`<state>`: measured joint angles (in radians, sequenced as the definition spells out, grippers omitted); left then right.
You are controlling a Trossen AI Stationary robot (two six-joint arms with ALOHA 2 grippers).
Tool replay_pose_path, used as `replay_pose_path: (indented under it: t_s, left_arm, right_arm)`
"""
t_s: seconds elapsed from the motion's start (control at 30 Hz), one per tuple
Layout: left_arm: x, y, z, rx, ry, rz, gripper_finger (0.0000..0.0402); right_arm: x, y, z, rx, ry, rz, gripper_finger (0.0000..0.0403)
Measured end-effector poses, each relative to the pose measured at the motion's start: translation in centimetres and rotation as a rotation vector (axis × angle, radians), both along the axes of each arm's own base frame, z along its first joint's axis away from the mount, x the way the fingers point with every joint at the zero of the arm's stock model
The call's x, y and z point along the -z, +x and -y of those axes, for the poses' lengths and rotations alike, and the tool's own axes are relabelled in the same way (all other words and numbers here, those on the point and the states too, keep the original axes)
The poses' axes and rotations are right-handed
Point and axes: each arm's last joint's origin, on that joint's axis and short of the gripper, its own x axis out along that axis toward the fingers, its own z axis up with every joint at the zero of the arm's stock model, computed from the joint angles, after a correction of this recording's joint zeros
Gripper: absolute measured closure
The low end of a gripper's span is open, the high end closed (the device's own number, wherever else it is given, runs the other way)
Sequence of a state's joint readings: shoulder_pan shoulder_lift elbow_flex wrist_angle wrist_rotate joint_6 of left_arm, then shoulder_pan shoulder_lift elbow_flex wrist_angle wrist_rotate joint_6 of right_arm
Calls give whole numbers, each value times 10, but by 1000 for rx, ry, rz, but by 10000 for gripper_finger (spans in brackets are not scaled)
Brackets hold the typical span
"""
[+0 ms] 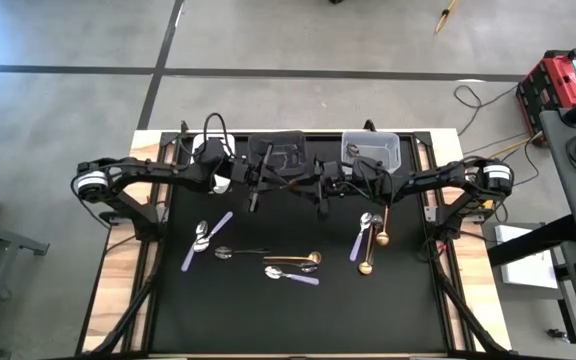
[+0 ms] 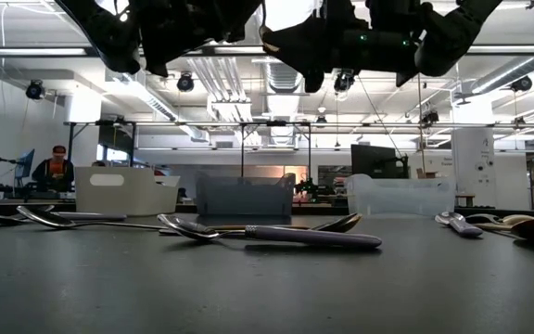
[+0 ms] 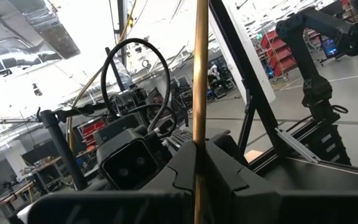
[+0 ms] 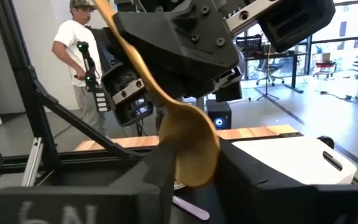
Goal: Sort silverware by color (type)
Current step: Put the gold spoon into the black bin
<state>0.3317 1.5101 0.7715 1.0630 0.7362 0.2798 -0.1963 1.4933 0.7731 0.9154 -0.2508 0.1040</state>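
A gold spoon [image 4: 166, 99] hangs in the air between my two grippers, above the far middle of the table. My left gripper [image 1: 266, 185] [image 3: 199, 155] is shut on its slim handle. My right gripper [image 1: 318, 190] [image 4: 191, 168] faces it from the right, with the spoon's bowl between its fingers. More silverware lies flat on the black mat: lilac-handled spoons [image 1: 206, 240] [image 1: 293, 274] [image 1: 361, 238], gold pieces [image 1: 380, 235] [image 1: 298, 259] and a dark one [image 1: 238, 252]. My left gripper pinches the gold spoon's thin handle [image 3: 199, 134] between its two fingers. They come about level from the table's left and lie across the handle. The spoon is clear of the table. My right gripper has the spoon's bowl [image 4: 191, 146] between its two fingers [image 4: 157, 174], coming about level from the table's right. From the bowl the handle [image 4: 126, 43] slants away to the left gripper. The bowl is held in the air.
Three bins stand in a row along the far edge: white [image 2: 123, 190], dark [image 2: 244, 195] and clear [image 2: 401, 195]. Both arms reach in over the mat's far half. A person [image 4: 79, 56] stands beyond the table.
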Motion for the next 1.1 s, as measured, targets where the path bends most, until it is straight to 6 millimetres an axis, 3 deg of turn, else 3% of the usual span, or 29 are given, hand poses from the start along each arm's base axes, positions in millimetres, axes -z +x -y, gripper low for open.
replay_pose_path:
  t_s: [0.13,0.3,0.87,1.1]
  left_arm:
    - [0,0,0,3,0,-1,398]
    - [0,0,0,7,-7,-5,386]
    - [2,0,0,0,-60,-32,399]
    - [12,-4,-1,-6,-125,-81,400]
  right_arm:
    - [0,0,0,5,-32,2,378]
    - [0,0,0,14,-53,6,392]
    - [1,0,0,2,-96,-12,391]
    - [6,0,0,-3,-163,-51,344]
